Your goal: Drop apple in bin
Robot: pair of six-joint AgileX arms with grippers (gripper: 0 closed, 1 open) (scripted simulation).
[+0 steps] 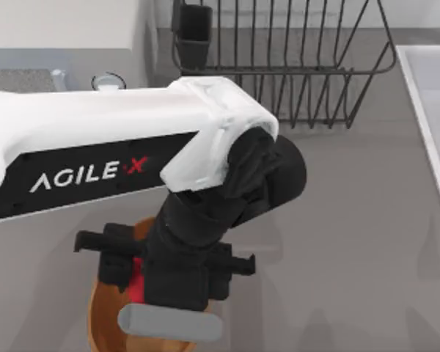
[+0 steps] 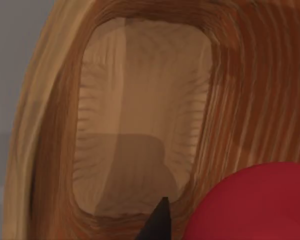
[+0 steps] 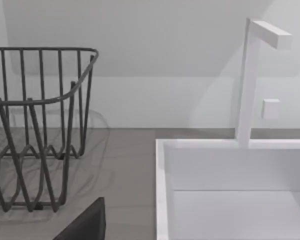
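A grey counter (image 1: 352,242) is seen from above, with a black wire dish rack (image 1: 293,66) at 12 o'clock against a pale back wall and the rim of a white sink (image 1: 433,132) along the 3 o'clock edge. The left arm, white with AgileX lettering, is stretched in from 9 o'clock, and the left pincer (image 1: 136,282) is held over the bin (image 1: 106,323) at 7 o'clock. The apple (image 1: 137,284) is seen as a red patch, clenched in the left pincer above the bin; in the left wrist view the apple (image 2: 255,205) is shown over the bin's (image 2: 140,125) ribbed wall and tan floor, beside a dark fingertip (image 2: 157,222). From the right wrist view the dish rack (image 3: 35,130), the sink (image 3: 235,190) and a white faucet (image 3: 252,80) are seen; whether the right pincer is released or clenched cannot be told.
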